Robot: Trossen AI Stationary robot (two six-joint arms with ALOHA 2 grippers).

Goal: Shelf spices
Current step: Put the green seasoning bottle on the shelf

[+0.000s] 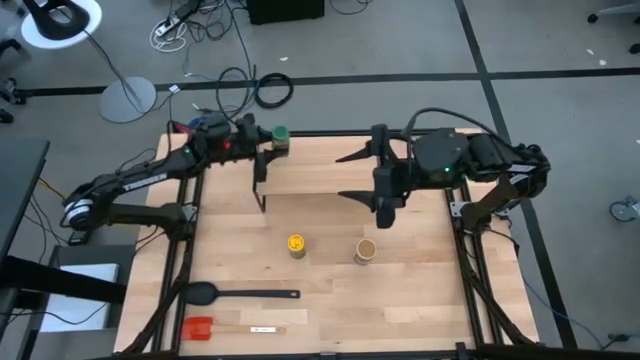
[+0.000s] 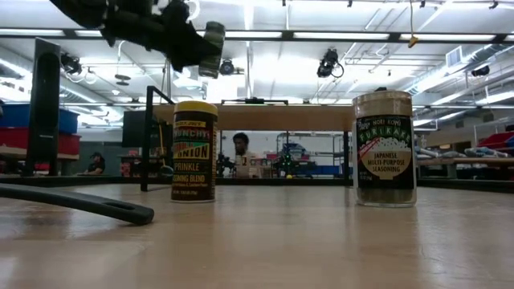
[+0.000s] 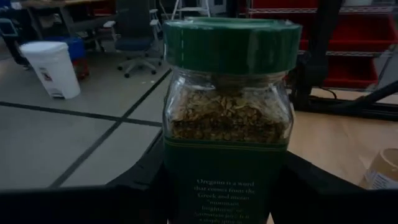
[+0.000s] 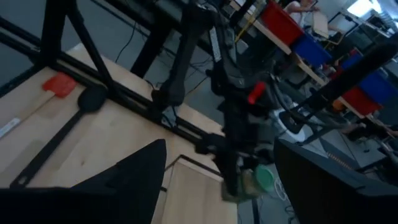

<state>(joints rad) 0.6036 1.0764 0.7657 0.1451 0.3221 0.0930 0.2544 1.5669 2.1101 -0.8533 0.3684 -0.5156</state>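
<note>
Room: a workshop with grey floor, cables, a lamp base and red bins beyond the table (image 1: 420, 300).
Surface: light wooden top; the shelf (image 1: 320, 165) stands at its far middle, with a bare board.
Left gripper (image 1: 272, 143): clamped on the green jar (image 1: 281, 136), held in the air above the shelf's far left corner. In the left wrist view the jar (image 3: 227, 118) stands upright between the dark fingers (image 3: 323, 186).
Right gripper (image 1: 352, 175): fingers spread wide with nothing between them, hovering over the shelf's right part.
Yellow jar (image 1: 296, 245): upright on the table, near of the shelf, left of the tan one.
Tan jar (image 1: 365, 251): upright, just right of the yellow jar, apart from it.
Other things: black spoon (image 1: 240, 294) and red spatula (image 1: 198, 329) lie at the near left, clear of the jars.
Progress: likely the first jar is being placed; two wait.
Risk: the green jar hangs close to the shelf's far edge, so a release there could tip it off the back. A release from too high might topple it. The right gripper's spread fingers sit high over the board, clear of the landing spot.
</note>
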